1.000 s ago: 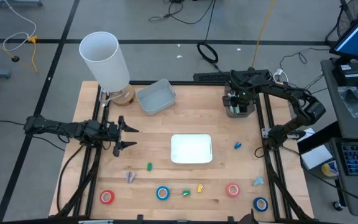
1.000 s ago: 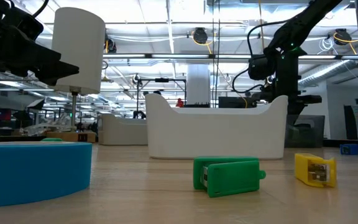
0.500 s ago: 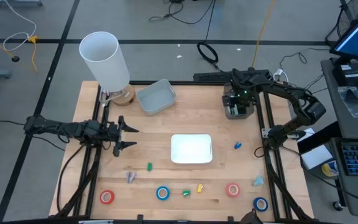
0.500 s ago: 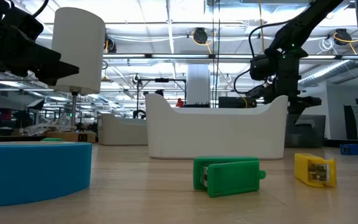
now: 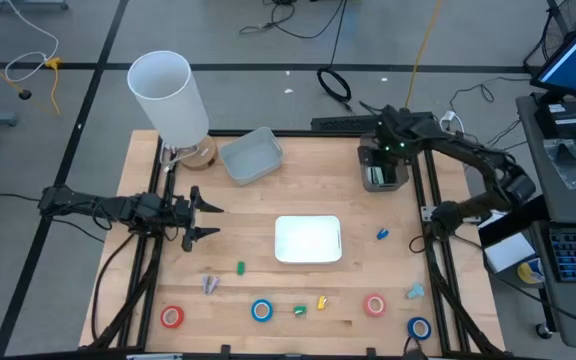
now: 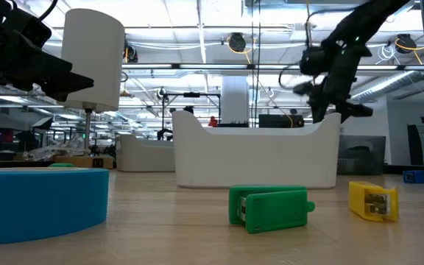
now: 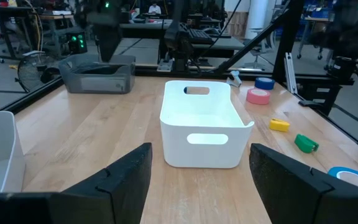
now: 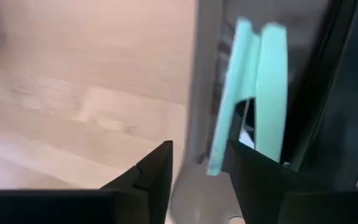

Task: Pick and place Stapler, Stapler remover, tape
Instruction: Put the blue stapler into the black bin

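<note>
Now the right gripper (image 5: 388, 150) sits over the grey bin (image 5: 382, 178), upper right; its fingers (image 8: 148, 177) are a little apart, holding nothing. Left fingers (image 7: 123, 180) are wide open at middle left.

- The left gripper (image 5: 211, 221) is held over the table's left side, fingers spread wide.
- The right gripper (image 5: 386, 122) is raised at the far right, fingers parted.
</note>
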Motion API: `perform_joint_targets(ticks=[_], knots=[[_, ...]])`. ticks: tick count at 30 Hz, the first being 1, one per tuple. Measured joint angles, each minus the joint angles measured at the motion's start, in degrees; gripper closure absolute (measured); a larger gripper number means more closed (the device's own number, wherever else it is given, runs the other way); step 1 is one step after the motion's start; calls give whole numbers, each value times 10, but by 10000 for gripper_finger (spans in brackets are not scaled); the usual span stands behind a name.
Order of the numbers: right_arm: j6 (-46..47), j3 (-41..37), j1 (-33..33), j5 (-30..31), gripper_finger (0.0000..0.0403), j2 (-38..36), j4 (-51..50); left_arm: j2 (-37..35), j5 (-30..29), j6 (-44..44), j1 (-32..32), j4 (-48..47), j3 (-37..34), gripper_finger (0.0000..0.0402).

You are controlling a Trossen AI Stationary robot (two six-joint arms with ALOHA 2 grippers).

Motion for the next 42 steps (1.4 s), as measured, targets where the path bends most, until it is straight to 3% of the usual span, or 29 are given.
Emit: perform_joint_targets(ticks=[6, 14, 17, 23, 29, 35, 42], knots=[[-2, 0, 58, 1, 305, -121, 4, 0, 0, 0, 0, 0, 0, 133], [14, 0, 212, 48, 387, -246, -30, 0, 0, 0, 0, 0, 0, 133], [-14, 0, 271, 47, 398, -267, -67, 0, 0, -2, 0, 0, 0, 133], [-99, -12, 393, 45, 396, -272, -166, 0, 0, -2, 0, 0, 0, 133], [-135, -103, 474, 44, 400, -271, -130, 0, 0, -4, 0, 0, 0, 133], [-179, -192, 493, 16, 402, -265, -45, 0, 0, -14, 0, 1, 0, 133], [-229, -204, 494, 57, 402, -229, -27, 0, 0, -29, 0, 2, 0, 133]])
